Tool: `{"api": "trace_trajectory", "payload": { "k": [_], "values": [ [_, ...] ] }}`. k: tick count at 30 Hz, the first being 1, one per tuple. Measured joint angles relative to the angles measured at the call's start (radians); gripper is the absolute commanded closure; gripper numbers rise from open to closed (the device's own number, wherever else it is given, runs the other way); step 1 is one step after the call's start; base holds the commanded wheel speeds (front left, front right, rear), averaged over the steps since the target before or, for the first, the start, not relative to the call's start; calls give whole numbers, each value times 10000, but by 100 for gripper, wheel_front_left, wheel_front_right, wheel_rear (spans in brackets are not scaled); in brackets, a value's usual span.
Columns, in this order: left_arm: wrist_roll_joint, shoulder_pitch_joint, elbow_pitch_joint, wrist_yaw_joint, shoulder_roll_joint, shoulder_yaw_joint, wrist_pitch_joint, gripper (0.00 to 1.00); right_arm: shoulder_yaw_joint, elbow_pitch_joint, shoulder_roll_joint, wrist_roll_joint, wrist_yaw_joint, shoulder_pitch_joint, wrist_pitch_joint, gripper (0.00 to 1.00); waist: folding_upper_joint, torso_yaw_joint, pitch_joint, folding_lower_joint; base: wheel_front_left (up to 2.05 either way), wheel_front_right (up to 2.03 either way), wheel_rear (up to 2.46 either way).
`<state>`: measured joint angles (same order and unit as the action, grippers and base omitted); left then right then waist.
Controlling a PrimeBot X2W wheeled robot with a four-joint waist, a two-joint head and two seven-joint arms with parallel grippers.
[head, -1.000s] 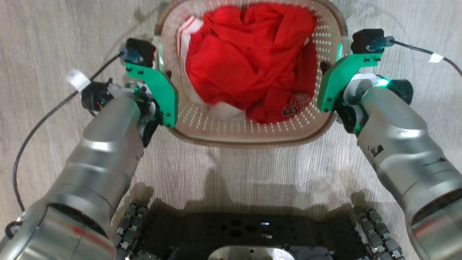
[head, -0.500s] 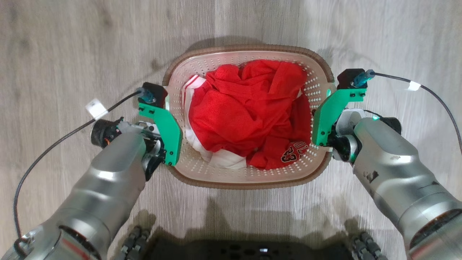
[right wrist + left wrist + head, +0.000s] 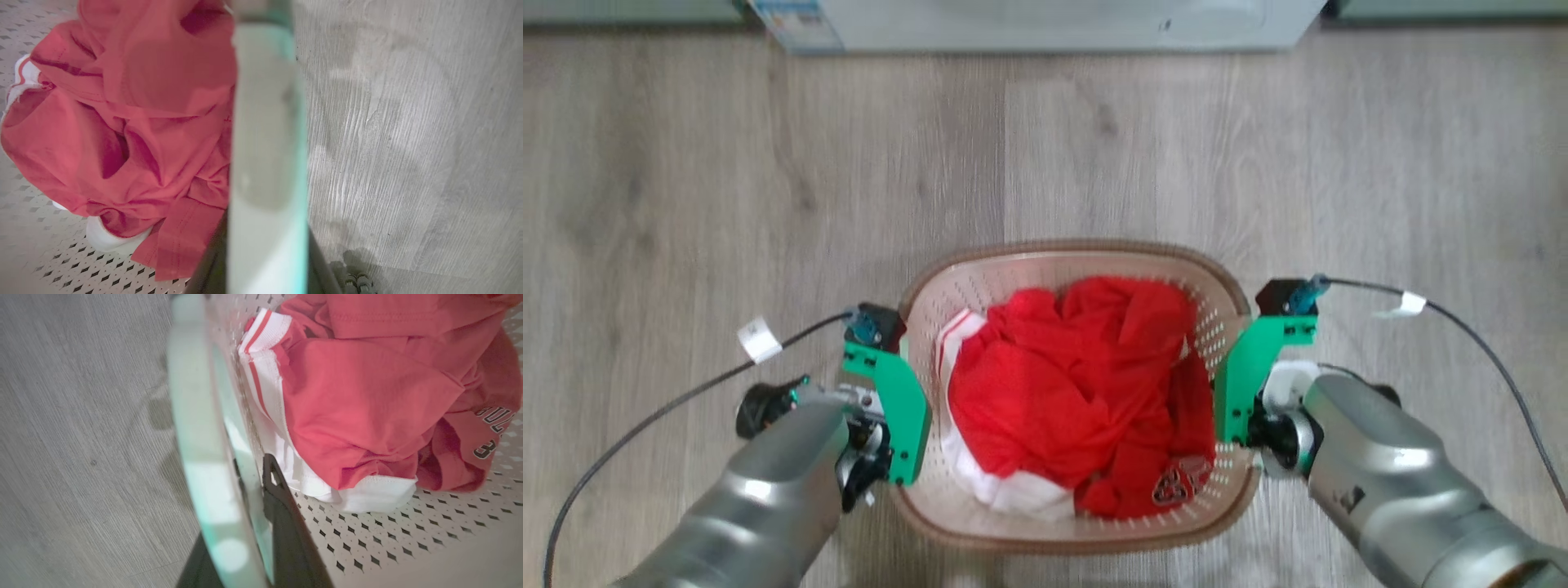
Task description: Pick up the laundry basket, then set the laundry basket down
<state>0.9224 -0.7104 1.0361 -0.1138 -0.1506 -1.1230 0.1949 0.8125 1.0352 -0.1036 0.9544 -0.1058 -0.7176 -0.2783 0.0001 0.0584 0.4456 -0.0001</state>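
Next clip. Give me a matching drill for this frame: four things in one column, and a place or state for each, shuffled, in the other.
1. laundry basket
2. red clothing
3. left tool
4. right tool

A. shut on the right handle
B. heaped inside the basket
C. brown rim, perforated cream walls
D. shut on the left handle

Pairs: 1-C, 2-B, 3-D, 4-A

One laundry basket [image 3: 1078, 247], one heap of red clothing [image 3: 1062, 400] and two tools, left [image 3: 686, 398] and right [image 3: 1462, 328], are counted.
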Motion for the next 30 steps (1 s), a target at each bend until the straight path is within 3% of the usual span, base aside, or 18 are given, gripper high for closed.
{"api": "trace_trajectory", "payload": {
  "k": [15, 30],
  "values": [
    [593, 1504, -863, 17, -500, -554, 412, 100, 255, -359, -35, 221, 6, 1503, -523, 100, 0, -65, -2430, 0, 0, 0, 0],
    [736, 2431, -1981, 583, -941, -694, 713, 100, -59, -554, -38, 36, 6, 2406, -802, 100, 0, 5, -3399, -1, 0, 0, 0]
  ]
}}
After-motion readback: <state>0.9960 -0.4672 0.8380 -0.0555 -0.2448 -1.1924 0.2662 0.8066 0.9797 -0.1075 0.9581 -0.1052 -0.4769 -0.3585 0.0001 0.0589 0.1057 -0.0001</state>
